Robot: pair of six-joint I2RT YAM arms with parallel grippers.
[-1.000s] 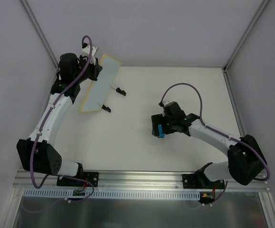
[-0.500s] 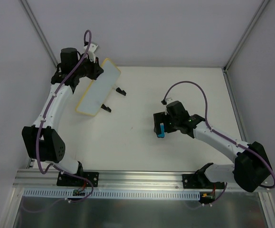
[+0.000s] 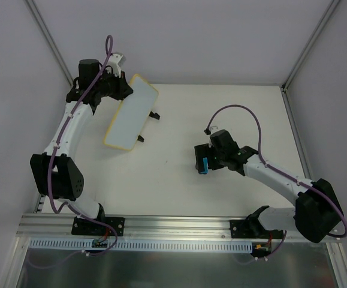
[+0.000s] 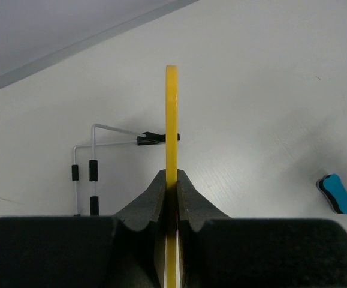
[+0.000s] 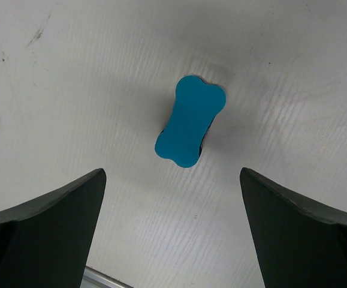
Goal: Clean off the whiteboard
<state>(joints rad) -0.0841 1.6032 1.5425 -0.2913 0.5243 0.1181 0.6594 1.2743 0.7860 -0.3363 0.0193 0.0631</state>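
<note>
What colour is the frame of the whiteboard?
Yellow; the whiteboard edge shows best in the left wrist view.

Your white table shows faint scuffs and a fine grain up close. Right of centre on it lies one blue bone-shaped eraser, flat on its dark underside. You cannot tell whether the whiteboard touches the surface with its feet.

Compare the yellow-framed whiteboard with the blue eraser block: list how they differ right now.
Hold: the flat white rectangular whiteboard with a yellow frame is clamped by its edge in the left gripper. The small blue bone-shaped eraser block lies untouched on the white table, below the right gripper, jaws open.
Size: the whiteboard is far larger than the eraser block.
Shared: each has one gripper at it.
</note>
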